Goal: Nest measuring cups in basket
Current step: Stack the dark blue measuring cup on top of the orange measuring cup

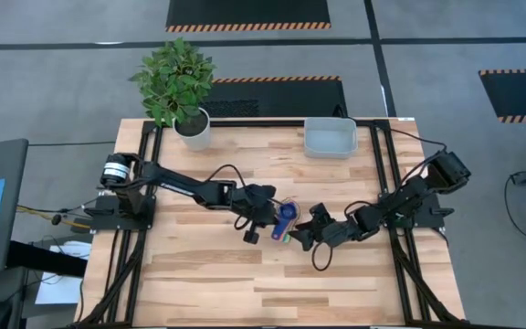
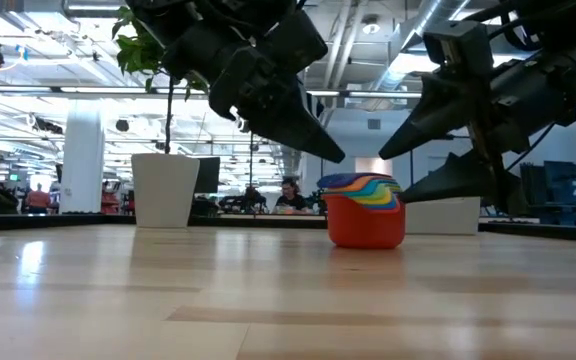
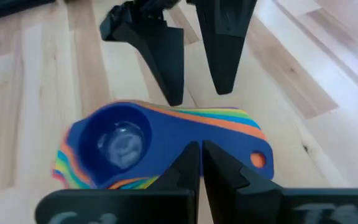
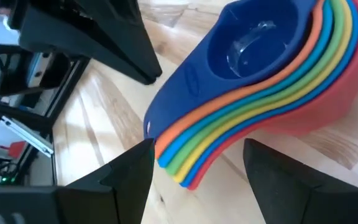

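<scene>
The measuring cups (image 1: 286,219) sit nested in one stack at the table's middle, resting on the red cup's base (image 2: 365,228), with the dark blue cup (image 3: 120,140) innermost on top. My left gripper (image 3: 202,163) is shut and hovers just above the stacked handles, coming from the table's left. My right gripper (image 4: 199,149) is open on the stack's right, one finger on each side of the handles' free end (image 4: 176,165). The grey-blue basket (image 1: 329,137) stands at the far right of the table. My right gripper stands astride the handles' free end (image 4: 166,155), coming low from the table's right. One fingertip (image 4: 143,155) sits right against the handles' edge; I cannot tell whether it touches. The other fingertip is apart. My left gripper touches nothing.
A white plant pot (image 1: 193,128) with a leafy plant stands at the far left corner. Black frame rails (image 1: 377,174) run along both table sides. Bare wood (image 1: 272,283) lies between the stack and the near edge. People show in the room beyond.
</scene>
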